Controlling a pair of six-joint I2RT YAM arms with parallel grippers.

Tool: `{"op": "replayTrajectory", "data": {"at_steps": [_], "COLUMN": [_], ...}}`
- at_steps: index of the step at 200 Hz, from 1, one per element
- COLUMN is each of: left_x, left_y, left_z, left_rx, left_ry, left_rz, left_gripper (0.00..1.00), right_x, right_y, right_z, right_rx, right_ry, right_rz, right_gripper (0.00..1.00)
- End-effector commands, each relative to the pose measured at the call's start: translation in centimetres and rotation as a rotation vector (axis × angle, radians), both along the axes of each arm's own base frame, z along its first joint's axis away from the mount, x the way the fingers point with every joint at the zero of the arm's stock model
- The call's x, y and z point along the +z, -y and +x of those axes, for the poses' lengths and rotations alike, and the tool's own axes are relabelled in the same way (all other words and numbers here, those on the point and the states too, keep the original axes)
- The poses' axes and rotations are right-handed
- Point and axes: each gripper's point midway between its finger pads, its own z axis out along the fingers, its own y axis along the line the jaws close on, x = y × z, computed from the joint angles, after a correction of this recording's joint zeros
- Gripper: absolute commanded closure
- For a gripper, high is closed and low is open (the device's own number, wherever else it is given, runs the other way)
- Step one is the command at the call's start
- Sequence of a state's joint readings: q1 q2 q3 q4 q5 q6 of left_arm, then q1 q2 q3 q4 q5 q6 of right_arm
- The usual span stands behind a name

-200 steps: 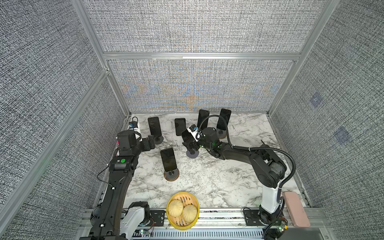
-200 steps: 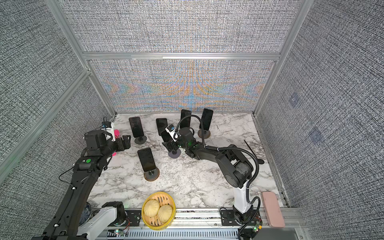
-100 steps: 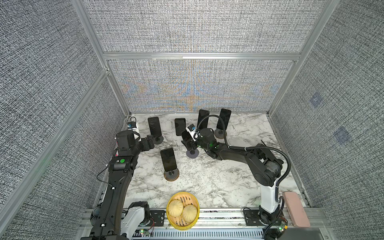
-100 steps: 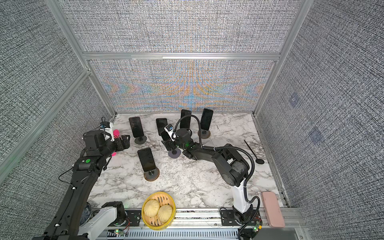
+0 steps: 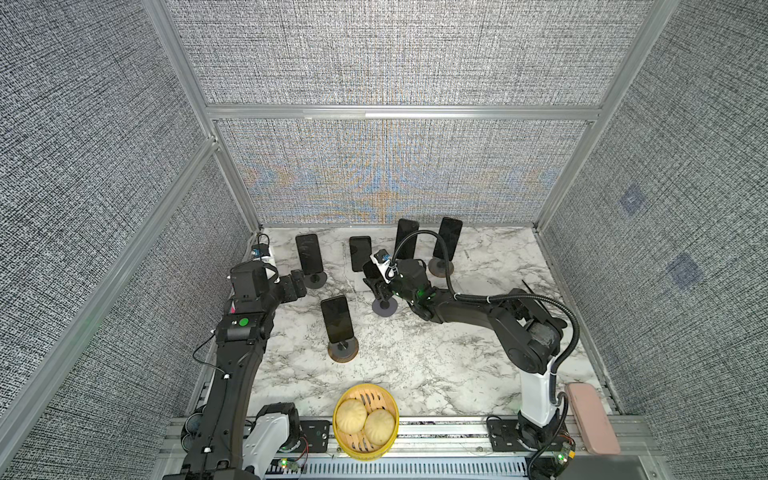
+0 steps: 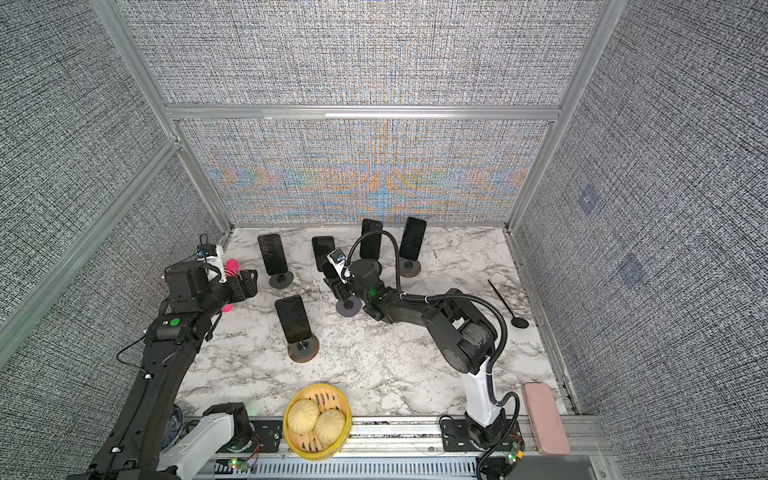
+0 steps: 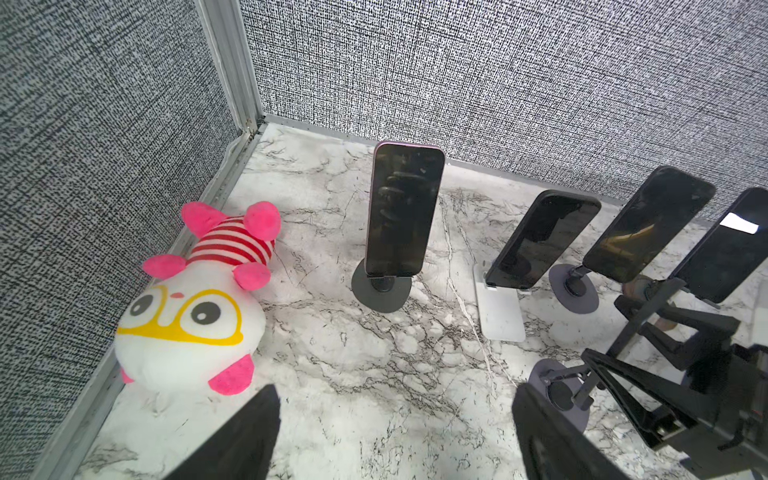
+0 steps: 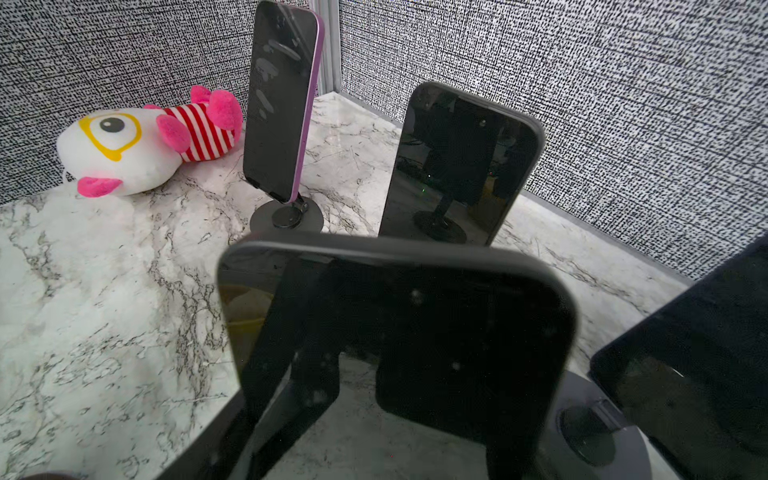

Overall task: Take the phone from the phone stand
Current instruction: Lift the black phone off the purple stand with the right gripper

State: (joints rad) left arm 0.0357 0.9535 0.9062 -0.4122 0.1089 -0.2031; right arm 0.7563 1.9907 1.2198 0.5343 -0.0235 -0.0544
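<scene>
Worktop (image 5: 436, 365): white marbled slab; clock directions run from its centre in both top views, with 12 o'clock at the back wall.
Plush toy (image 7: 195, 303): white, pink and red-striped, lying at 10 o'clock against the side wall.
Left fingers (image 7: 249, 436): spread apart with nothing between them, at 10 o'clock near the toy, aimed at the pink-edged phone.
Pink-edged phone (image 5: 308, 253): upright on a dark round stand, at 11 o'clock.
Near phone (image 5: 337, 318): tilted back on a brown round base, at 9 o'clock close to centre.
Bun basket (image 5: 365, 422): yellow, holding two buns, at 6 o'clock on the front edge.
Phone (image 8: 415, 274): dark screen facing the right wrist camera, just off centre toward 11 o'clock.
Right fingers (image 5: 376, 287): at this phone; whether they have closed on it cannot be told.
Phone stand (image 5: 384, 309): grey round base directly beneath those fingers.
Back phones (image 5: 406, 239): three tilted on stands, at 11, 12 and 1 o'clock.
Black spoon (image 6: 518, 322): lying flat at 3 o'clock.
</scene>
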Motion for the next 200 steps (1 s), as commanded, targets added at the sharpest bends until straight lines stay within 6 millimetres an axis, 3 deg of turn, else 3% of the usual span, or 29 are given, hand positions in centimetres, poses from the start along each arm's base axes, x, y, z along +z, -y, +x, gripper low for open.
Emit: {"op": "replayTrajectory", "data": {"at_steps": [1,140,200], "left_x": [0.3,0.2,0.1], "left_y": [0.0,-0.2,0.0], "left_z": [0.3,0.3,0.5], "left_rx": [0.000,0.008,0.003], "left_ry": [0.017,0.015,0.014], "left_rz": [-0.014,-0.025,-0.042], "left_gripper": [0.12,0.12,0.13], "right_x": [1.4,6.0,7.0], "right_y": [-0.1,1.4,5.9], "right_z": [0.1,-1.3,-2.0], "right_rx": [-0.007,-0.027,-0.127], "right_ry": [0.043,0.030,-0.091], "right_rz": [0.020,0.057,-0.004], "right_gripper": [0.35,0.37,0.41]}}
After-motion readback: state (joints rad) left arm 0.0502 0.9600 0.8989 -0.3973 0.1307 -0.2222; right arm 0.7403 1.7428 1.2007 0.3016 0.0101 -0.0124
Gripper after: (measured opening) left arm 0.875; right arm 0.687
